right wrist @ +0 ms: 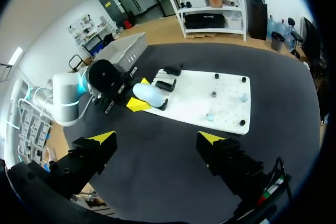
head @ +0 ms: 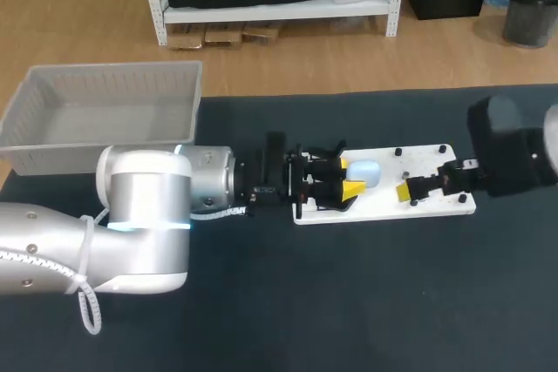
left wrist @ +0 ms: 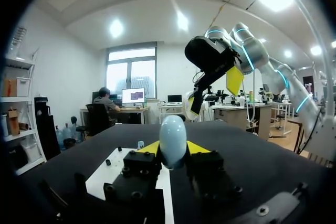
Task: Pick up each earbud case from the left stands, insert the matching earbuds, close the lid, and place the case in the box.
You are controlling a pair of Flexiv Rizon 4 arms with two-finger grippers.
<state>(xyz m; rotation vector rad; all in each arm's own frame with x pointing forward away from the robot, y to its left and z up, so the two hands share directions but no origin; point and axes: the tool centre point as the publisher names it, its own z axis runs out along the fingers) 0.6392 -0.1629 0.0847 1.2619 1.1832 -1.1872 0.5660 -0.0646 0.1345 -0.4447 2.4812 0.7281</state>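
We note bright, even light from overhead across the dark table [head: 366,302], which returns no glare. The strongest reflections sit on the silver shell of the left arm [head: 144,206] and on the white board [head: 427,172]; the earbud case [left wrist: 172,137] carries a soft highlight on its upper curve. Shadows are faint, lying close under the board's near edge.
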